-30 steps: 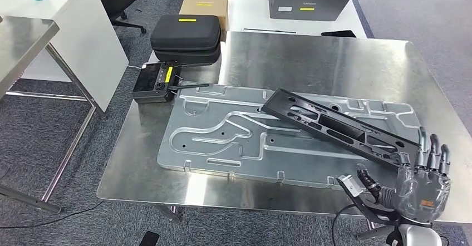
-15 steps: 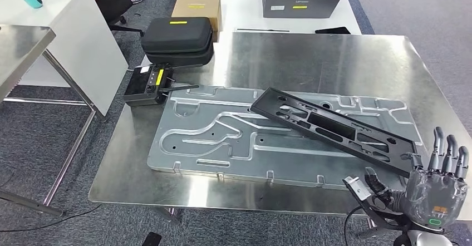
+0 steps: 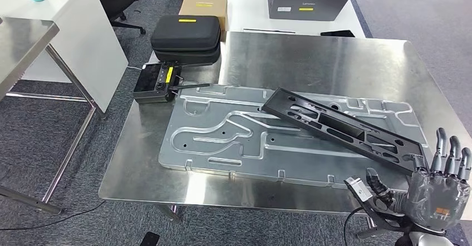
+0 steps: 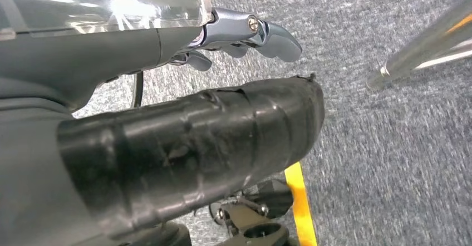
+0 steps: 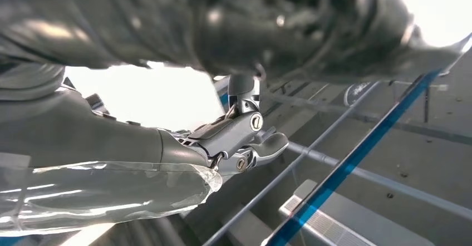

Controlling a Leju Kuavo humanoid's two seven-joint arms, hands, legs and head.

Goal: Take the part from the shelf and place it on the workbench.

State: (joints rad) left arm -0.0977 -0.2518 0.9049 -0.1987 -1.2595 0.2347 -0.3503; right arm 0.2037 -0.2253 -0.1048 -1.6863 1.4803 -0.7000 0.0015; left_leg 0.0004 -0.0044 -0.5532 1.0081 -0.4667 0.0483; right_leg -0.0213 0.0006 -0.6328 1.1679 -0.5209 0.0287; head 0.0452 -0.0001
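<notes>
- Steel workbench (image 3: pixel 311 57) stands on grey carpet, carrying a large stamped metal plate (image 3: pixel 222 137).
- Black part (image 3: pixel 339 128) lies aslant on that plate toward the right edge, apparently already delivered.
- Right hand (image 3: pixel 437 193), fingers apart, empty, sits off the near right corner.
- Left hand (image 4: pixel 167 90) hangs over the floor; its finger state is unclear.

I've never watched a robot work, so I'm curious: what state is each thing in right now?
Black part: lying flat across the metal plate, not held.
Metal plate: flat on the workbench.
Right robot hand: open, fingers up, at the bench's near edge.
Left robot hand: hanging above the carpet, holding nothing.
Black case: closed.
Laptop: lid up.
Cardboard box: closed.
</notes>
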